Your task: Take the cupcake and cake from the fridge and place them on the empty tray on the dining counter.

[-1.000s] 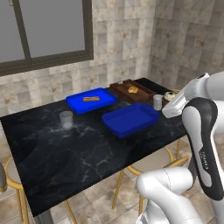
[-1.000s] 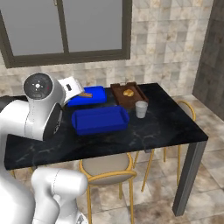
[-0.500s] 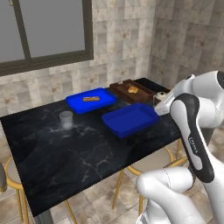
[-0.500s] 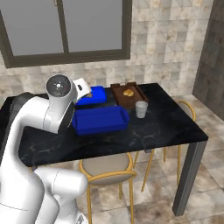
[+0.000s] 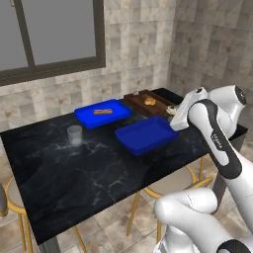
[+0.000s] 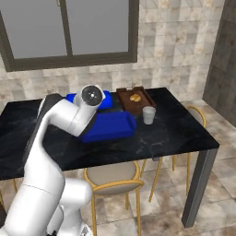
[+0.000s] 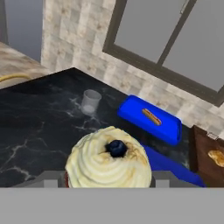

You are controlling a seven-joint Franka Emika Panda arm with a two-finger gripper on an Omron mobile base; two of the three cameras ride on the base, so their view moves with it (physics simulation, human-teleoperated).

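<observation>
Filling the bottom of the hand view, the cupcake [image 7: 109, 161] sits with its cream swirl and dark berry up, between two grey finger stubs at either side of its base; the gripper [image 7: 107, 183] appears to pinch it, though the contact itself is cut off by the lower edge. Past the cupcake that view shows the dining counter [image 7: 39, 118], a small clear glass [image 7: 90, 102] on it, and a blue tray holding a bread stick [image 7: 151, 118], with a corner of a dark brown tray [image 7: 209, 159] at the right.

From the left base view, the white arm bends over the right end of the dining counter [image 5: 94, 173], its hand just right of the empty blue tray [image 5: 147, 134]; a small bit of the cupcake [image 5: 172, 110] peeks out beside the hand, above the counter near the tray's far right corner. The bread-stick tray [image 5: 103, 113] lies farther left, the brown tray [image 5: 148, 102] behind, the glass [image 5: 74, 135] well to the left.

From the right base view, the arm's elbow covers the left part of the empty tray [image 6: 113, 126], hiding the hand. A second glass [image 6: 148, 115] stands just right of that tray, in front of the brown tray [image 6: 134, 100]; yellow-legged stools [image 6: 113, 177] stand under the near edge.
</observation>
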